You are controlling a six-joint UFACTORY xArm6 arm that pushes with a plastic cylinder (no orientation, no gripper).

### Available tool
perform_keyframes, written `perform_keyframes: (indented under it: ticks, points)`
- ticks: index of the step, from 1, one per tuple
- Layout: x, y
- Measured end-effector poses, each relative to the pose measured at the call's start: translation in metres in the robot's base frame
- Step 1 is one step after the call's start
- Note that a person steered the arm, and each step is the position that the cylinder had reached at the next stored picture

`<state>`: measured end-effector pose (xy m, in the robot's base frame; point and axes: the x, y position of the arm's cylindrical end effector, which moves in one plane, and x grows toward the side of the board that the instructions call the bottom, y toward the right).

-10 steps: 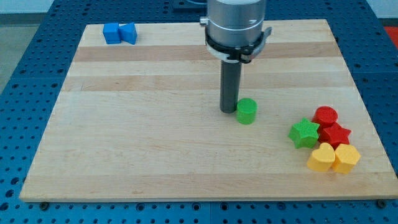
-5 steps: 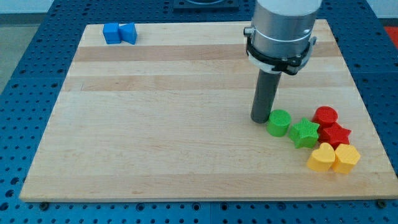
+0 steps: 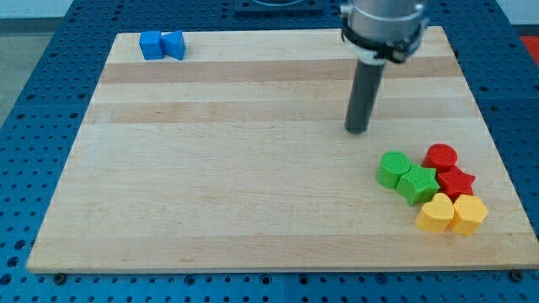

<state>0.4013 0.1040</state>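
My tip (image 3: 357, 130) stands on the board right of the middle, touching no block. The nearest block is the green cylinder (image 3: 392, 168), a short way down and to the right of the tip. That cylinder presses against the green star (image 3: 417, 183). Just right of these sit a red cylinder (image 3: 440, 156) and a red star (image 3: 456, 181). Below them lie a yellow heart (image 3: 434, 213) and a yellow hexagon (image 3: 469, 214), side by side.
Two blue blocks (image 3: 162, 45) sit together at the top left corner of the wooden board (image 3: 210, 168). A blue perforated table surrounds the board.
The green cylinder was pushed to the right and down until it met the green star. My tip has since drawn back up and away from it.
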Motion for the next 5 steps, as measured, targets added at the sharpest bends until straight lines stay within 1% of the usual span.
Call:
perform_keyframes:
  ticks: [2, 4, 5]
  points:
    - [-0.099, -0.045]
    - [-0.178, -0.113]
    - [-0.209, -0.150]
